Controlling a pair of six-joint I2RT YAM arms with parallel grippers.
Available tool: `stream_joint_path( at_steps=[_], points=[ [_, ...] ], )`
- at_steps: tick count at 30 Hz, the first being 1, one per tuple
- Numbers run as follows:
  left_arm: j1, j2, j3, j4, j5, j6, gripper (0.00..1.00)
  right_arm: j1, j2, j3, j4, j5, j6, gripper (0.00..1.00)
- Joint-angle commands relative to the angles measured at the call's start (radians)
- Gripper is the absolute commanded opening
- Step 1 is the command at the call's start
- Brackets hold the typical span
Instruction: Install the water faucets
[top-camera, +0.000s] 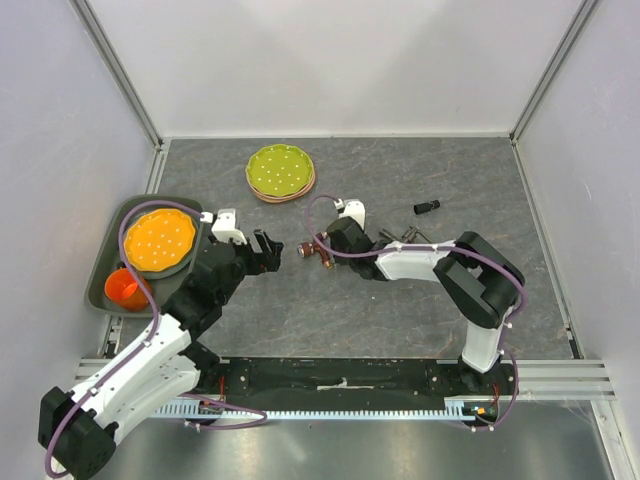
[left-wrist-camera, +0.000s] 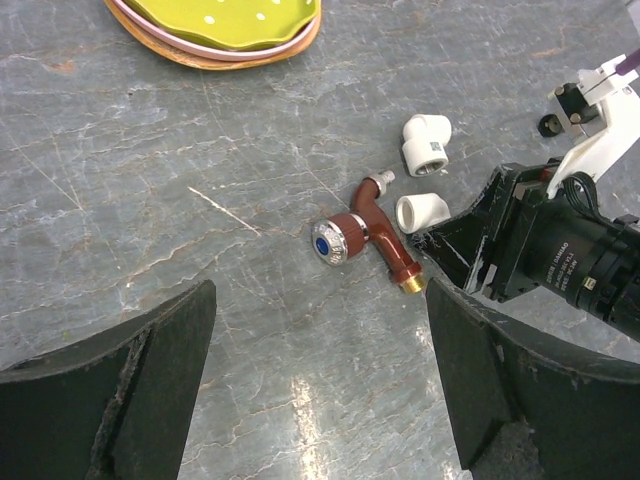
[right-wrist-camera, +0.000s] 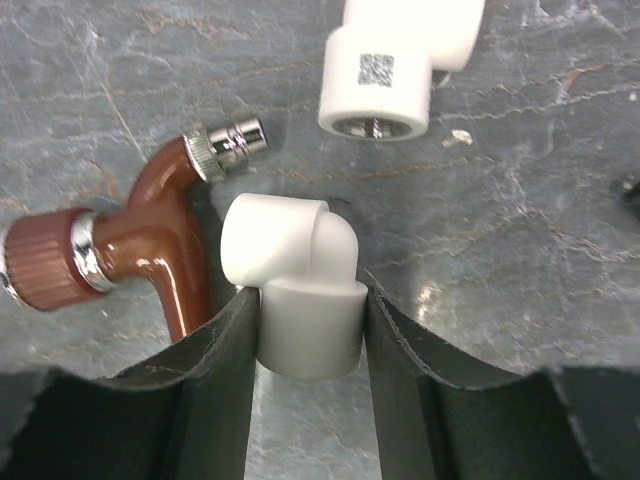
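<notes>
Top view: your left gripper (top-camera: 268, 247) and right gripper (top-camera: 325, 248) face each other mid-table (top-camera: 400, 320).
Left wrist: left gripper spread wide, empty; brown faucet (left-wrist-camera: 370, 235) lying on the table ahead.
Right wrist: right gripper clamped on white elbow (right-wrist-camera: 300, 290), faucet just beside.

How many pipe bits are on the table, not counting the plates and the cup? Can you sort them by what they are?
Faucets: 2, the reddish-brown faucet and the dark grey metal faucet
White plastic elbow fittings: 2
Short black cylinder: 1
Total: 5
</notes>
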Motion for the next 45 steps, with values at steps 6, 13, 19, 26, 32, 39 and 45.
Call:
stream_joint_path(
  at_steps=[6, 13, 19, 26, 32, 39, 45],
  points=[
    [0.0, 0.04, -0.017, 0.136, 0.121, -0.052, 0.92, 0.006, -0.282, -0.152, 0.045, -0.025, -0.26, 0.05],
    [0.0, 0.035, -0.008, 0.131, 0.158, -0.066, 0.92, 0.044, -0.419, -0.201, 0.055, -0.288, -0.488, 0.03],
    [-0.002, -0.129, -0.034, 0.07, -0.009, -0.067, 0.92, 0.13, -0.333, -0.148, 0.064, -0.501, -0.619, 0.02],
    [0.0, -0.311, -0.11, 0.07, -0.159, -0.093, 0.91, 0.196, -0.12, 0.075, -0.059, -0.647, -0.761, 0.05],
    [0.0, -0.399, -0.152, 0.082, -0.206, -0.106, 0.9, 0.202, 0.044, 0.219, -0.14, -0.71, -0.84, 0.11],
    [0.0, -0.37, -0.143, 0.082, -0.196, -0.107, 0.9, 0.202, 0.115, 0.293, -0.217, -0.691, -0.87, 0.4],
    [0.0, -0.347, -0.143, 0.09, -0.184, -0.11, 0.9, 0.202, 0.049, 0.255, -0.231, -0.635, -0.831, 0.74]
  ],
)
